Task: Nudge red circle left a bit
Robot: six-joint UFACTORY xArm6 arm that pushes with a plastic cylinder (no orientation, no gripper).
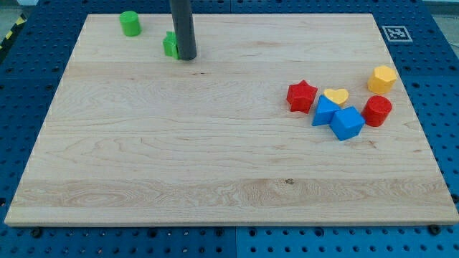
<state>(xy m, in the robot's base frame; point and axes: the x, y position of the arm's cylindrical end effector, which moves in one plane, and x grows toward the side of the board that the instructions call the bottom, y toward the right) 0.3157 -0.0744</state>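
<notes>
The red circle (378,110) sits at the view's right on the wooden board (215,143), touching the right side of a blue cube (347,122). My tip (186,57) is far away at the view's top left, just right of a green block (170,45) and touching it or very close to it. A red star (302,96), a yellow heart (336,95) and a blue triangular block (324,111) lie left of the red circle.
A yellow hexagon (382,78) lies above the red circle. A green cylinder (130,23) stands near the board's top left edge. A marker tag (394,32) sits beyond the top right corner.
</notes>
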